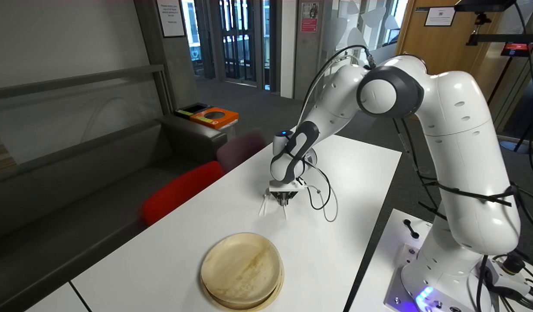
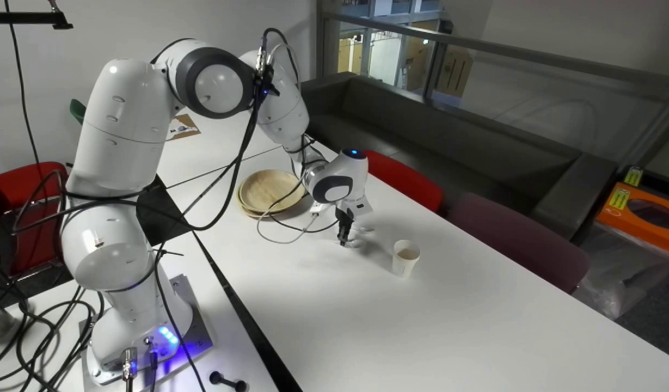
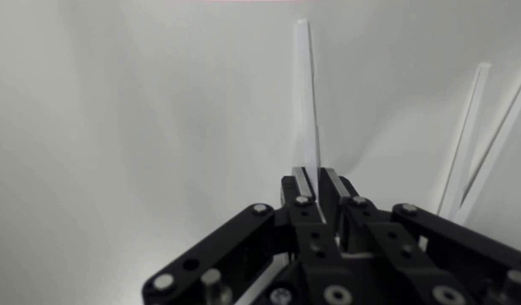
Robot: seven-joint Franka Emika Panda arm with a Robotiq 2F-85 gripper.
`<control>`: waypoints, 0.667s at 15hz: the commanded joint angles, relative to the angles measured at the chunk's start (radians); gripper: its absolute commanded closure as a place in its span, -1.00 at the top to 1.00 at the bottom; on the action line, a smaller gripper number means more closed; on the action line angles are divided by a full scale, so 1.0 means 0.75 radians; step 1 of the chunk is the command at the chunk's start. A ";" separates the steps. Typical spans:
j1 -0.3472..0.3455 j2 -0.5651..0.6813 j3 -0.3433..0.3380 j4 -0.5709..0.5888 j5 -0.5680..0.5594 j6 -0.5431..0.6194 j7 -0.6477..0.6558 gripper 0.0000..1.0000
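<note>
- The Robotiq gripper (image 3: 316,182) is closing its jaws around 1 white utensil (image 3: 307,93), whose slim handle runs out beyond them over the white table (image 1: 327,255); whether it touches the tabletop, I cannot tell.
- 2 more white utensils (image 3: 465,144) lie beside it on the table, handles converging in a narrow V; the gripper hides their nearer ends.
- In an exterior view, 1 white paper cup (image 2: 405,267) stands near the gripper.
- At least 2 round wood-toned plates (image 1: 242,268) are stacked on the same table, apart from the gripper.
- Along the table's edge are 1 red chair (image 1: 181,190) and 1 purple chair (image 1: 242,149), with a dark grey sofa (image 1: 75,199) behind.
- By the sofa's end, an orange box (image 1: 223,116) and a black box (image 1: 193,108) bear yellow labels; the print is too small to read.
- A framed notice (image 1: 171,18), a poster (image 1: 309,17) with a red panel and a white door sign (image 1: 439,16) carry lettering too blurred to read.
</note>
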 commanded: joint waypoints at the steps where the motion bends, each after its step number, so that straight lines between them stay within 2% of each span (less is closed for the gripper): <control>1: -0.010 -0.004 0.007 0.030 0.027 -0.057 -0.052 -0.68; 6: -0.009 -0.004 0.008 0.033 0.027 -0.057 -0.050 -0.67; 10: -0.008 -0.013 0.008 0.028 0.027 -0.052 -0.051 -0.89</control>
